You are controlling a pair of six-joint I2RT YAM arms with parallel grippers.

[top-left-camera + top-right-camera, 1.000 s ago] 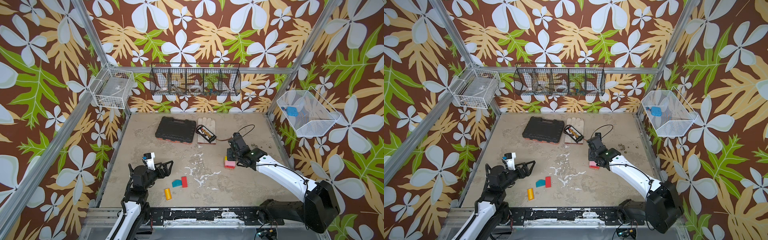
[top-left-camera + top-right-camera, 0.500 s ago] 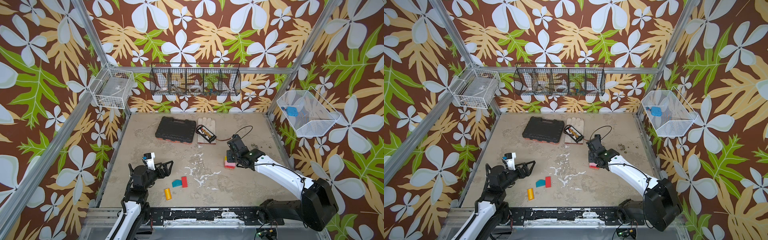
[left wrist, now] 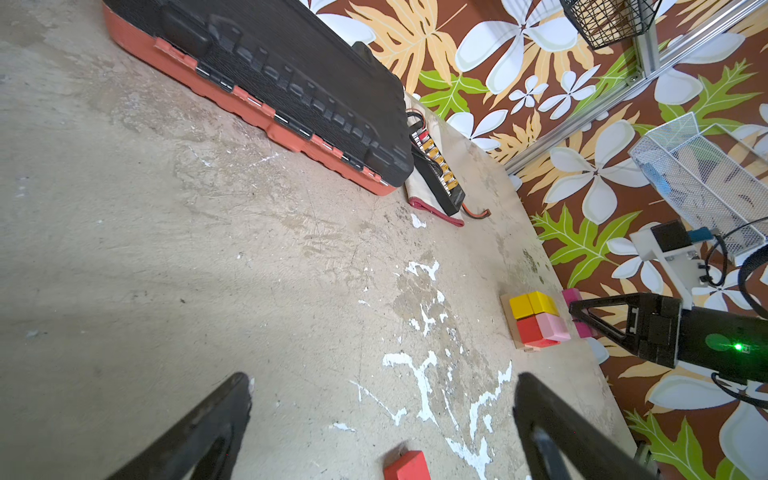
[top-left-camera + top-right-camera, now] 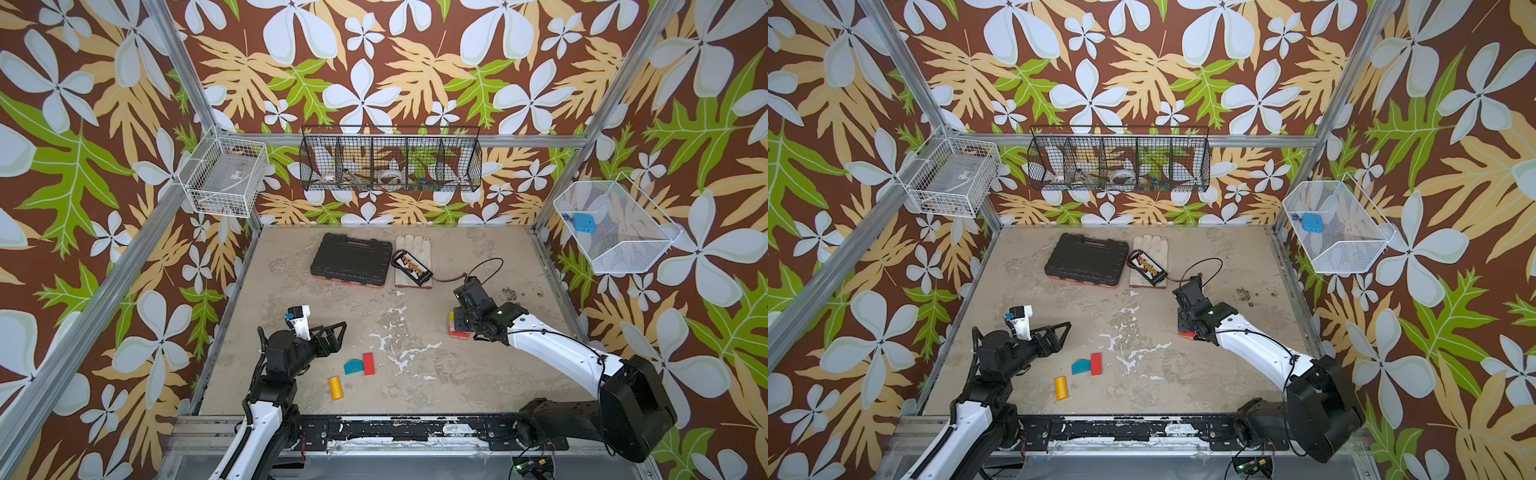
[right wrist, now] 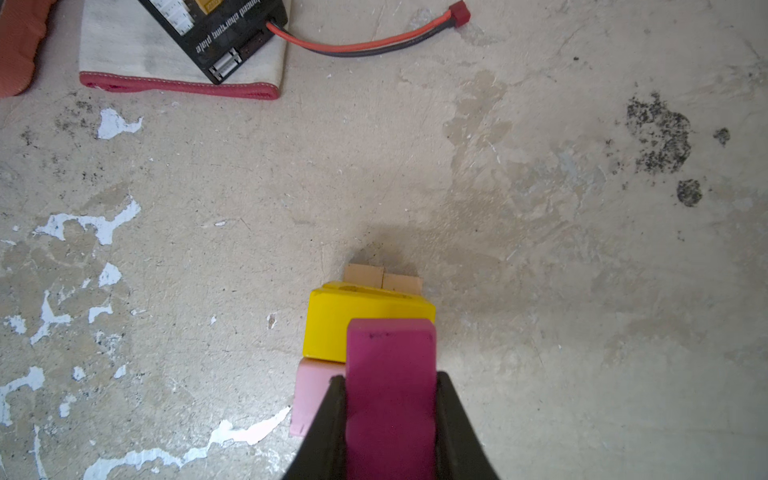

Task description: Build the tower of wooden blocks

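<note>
Setting: booth lined with leaf-and-flower wallpaper; scuffed beige worktop.
Landmark: black tool case, flat at the back of the worktop.
Tower: tan base with red, pink and yellow above; forward and right of the case, well apart.
Right fingers: clamped on a magenta block, over the yellow block and pink block; contact unclear.
Left fingers: spread wide, forward of the case.
Loose blocks: teal wedge and red block side by side, orange cylinder near, all forward of the case.
</note>
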